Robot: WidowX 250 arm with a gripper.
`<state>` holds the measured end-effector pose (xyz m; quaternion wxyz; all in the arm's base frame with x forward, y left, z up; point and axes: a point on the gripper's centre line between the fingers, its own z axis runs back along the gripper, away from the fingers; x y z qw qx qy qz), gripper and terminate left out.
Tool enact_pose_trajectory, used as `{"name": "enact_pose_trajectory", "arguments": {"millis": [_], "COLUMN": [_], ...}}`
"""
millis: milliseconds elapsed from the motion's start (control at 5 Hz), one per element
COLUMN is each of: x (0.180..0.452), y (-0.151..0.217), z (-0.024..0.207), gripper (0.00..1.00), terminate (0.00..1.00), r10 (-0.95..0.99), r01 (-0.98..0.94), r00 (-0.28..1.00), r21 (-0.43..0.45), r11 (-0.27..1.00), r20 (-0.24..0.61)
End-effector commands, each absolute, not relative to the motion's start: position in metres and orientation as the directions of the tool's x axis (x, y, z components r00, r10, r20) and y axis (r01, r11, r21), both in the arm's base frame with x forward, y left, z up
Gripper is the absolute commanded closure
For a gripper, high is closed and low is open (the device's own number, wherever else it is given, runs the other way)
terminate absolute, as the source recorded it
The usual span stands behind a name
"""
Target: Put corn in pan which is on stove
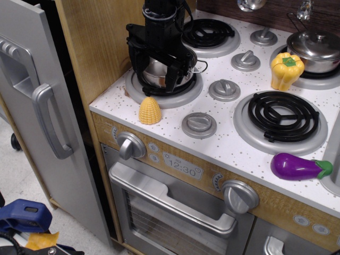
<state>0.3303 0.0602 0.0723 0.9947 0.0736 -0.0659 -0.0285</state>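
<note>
observation.image view: 1 arm is hanging over the stove (pixel 228 127), seen from the front at an angle.
Tool (pixel 169 73): jaws are standing spread fairly wide and holding nothing, hovering right over the pan (pixel 159 74).
Pan: sitting on the front-left burner, partly hidden by the tool; its inside is hard to read, though it is probably empty.
Corn (pixel 150 110): standing upright on the speckled counter (pixel 234 151), just in front of the pan's burner ring and near the stove's front edge.
Step in hand: reaching for the corn, judging by the empty tool.
Doing it well: the tool is needing to lift clear of the pan rim, shift toward the front edge, then descend straight with fingers straddling the dome's ribbed sides; gripping low is helping against slipping on the taper.
Surface: white speckled top, 4 coil burners, silver knobs between them.
Room: eggplant (pixel 298 166) and pepper (pixel 287 70) are lying well apart from the corn; grey fridge door (pixel 37 122) is standing at left.
</note>
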Motion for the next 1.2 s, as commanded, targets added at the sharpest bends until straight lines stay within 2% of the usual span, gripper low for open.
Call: {"name": "enact_pose_trajectory", "arguments": {"millis": [0, 1000], "x": [0.33, 0.323], "y": [0.06, 0.077], "z": [0.072, 0.015], "gripper": [0.0, 0.0], "terminate": [0.0, 0.0], "r10": [-0.066, 0.032], "r01": [0.047, -0.047], "r00": [0.99, 0.973], "r21": [0.15, 0.062], "r11": [0.988, 0.997], "r20": [0.127, 0.228]}}
